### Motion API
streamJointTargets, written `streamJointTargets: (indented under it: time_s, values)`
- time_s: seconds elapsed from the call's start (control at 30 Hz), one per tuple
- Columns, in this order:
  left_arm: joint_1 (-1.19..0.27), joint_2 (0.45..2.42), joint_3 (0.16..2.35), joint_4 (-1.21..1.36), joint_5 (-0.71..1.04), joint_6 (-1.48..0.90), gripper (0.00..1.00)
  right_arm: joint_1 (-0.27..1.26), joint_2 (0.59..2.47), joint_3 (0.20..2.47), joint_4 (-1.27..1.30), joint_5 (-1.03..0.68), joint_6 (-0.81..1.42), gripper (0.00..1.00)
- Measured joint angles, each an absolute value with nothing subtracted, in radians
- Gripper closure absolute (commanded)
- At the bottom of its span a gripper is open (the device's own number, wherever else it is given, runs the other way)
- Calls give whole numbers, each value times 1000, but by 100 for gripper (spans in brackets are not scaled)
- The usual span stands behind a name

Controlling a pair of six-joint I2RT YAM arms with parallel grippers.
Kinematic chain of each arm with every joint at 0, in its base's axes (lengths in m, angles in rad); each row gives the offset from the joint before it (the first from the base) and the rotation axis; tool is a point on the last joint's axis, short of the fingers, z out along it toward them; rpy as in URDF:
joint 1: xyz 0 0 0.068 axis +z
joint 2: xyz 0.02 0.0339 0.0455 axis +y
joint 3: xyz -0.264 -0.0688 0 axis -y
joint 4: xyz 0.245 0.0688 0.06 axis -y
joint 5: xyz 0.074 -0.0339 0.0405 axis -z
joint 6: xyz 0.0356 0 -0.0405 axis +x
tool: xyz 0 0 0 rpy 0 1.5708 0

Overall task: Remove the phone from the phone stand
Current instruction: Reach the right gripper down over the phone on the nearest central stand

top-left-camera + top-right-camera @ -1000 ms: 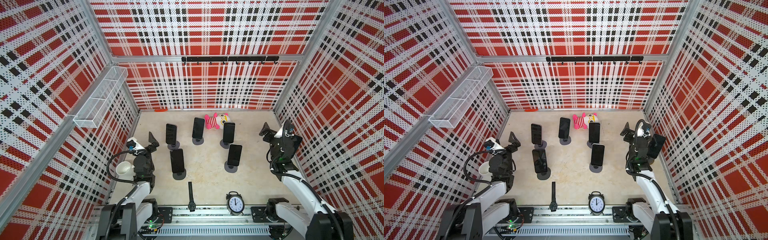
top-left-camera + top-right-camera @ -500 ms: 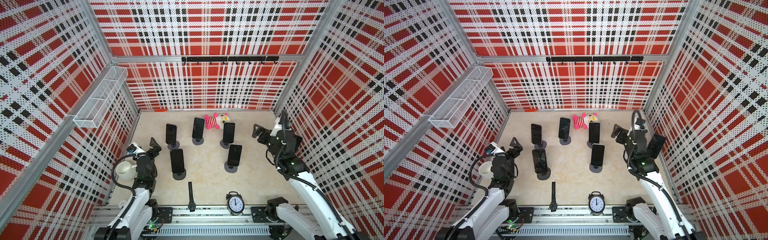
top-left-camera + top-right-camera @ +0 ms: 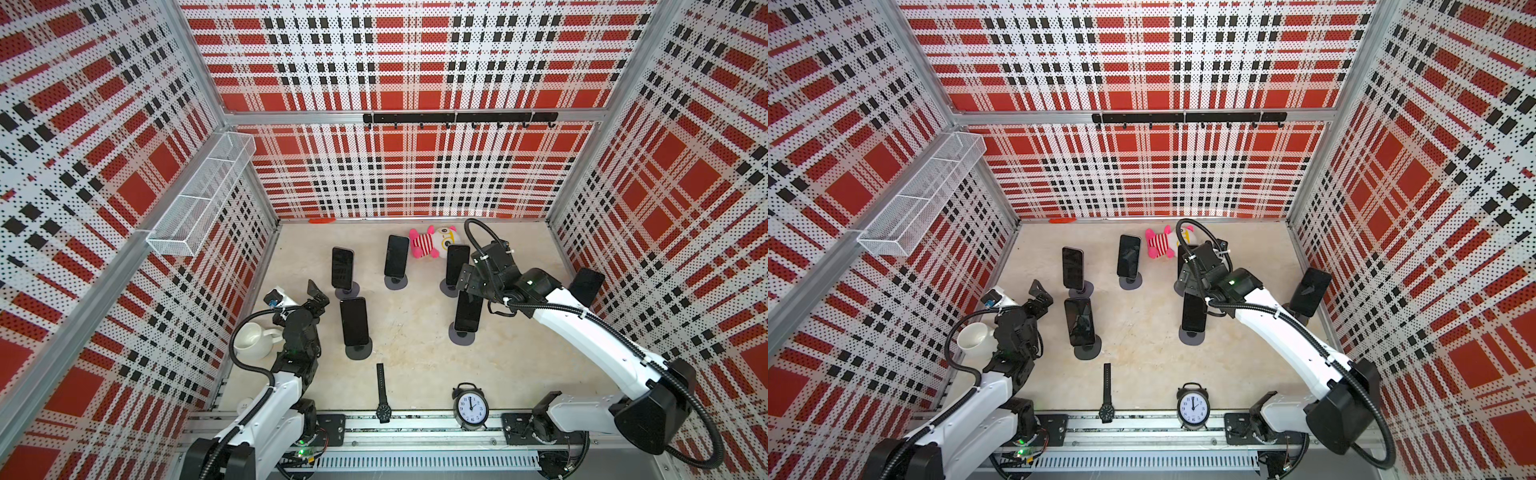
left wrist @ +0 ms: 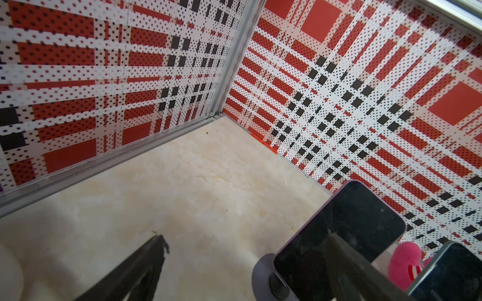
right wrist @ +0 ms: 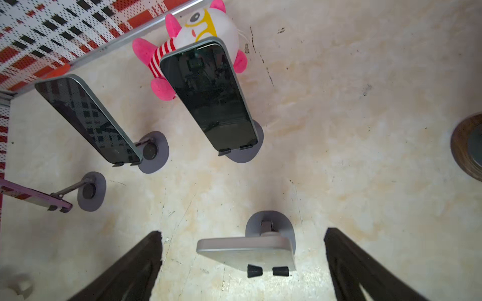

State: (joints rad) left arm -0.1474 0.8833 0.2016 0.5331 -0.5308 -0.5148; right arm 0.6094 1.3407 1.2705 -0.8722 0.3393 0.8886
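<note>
Several dark phones stand on grey round-based stands on the beige floor. The front right phone (image 3: pixel 468 312) leans on its phone stand (image 3: pixel 461 337). My right gripper (image 3: pixel 467 286) hangs open just above its top edge. In the right wrist view this phone (image 5: pixel 246 254) shows end-on and grey, between my two fingertips (image 5: pixel 156 242) and touching neither. My left gripper (image 3: pixel 316 293) is open and empty beside the front left phone (image 3: pixel 354 322). In the left wrist view one finger (image 4: pixel 349 260) crosses a purple-edged phone (image 4: pixel 339 234).
A pink striped toy (image 3: pixel 432 243) lies behind the back row of phones (image 3: pixel 396 256). Another phone (image 3: pixel 586 286) stands by the right wall. A white mug (image 3: pixel 253 340) sits beside the left arm. A watch (image 3: pixel 382 390) and an alarm clock (image 3: pixel 470 407) lie at the front edge.
My right arm has swung left from the right wall and now hangs over the front right phone. The left gripper has shifted a little toward the front. Both grippers stay open.
</note>
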Motion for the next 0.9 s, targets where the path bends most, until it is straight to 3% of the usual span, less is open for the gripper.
streamJointTargets:
  time_s: [0.47,0.9]
  values:
    - [-56,905,201,529,-498,-571,2,609,1477,1409,-1089,260,826,9]
    - [-54,882,197,483,-529,-629,2,609,1477,1395,-1102,166,835,14]
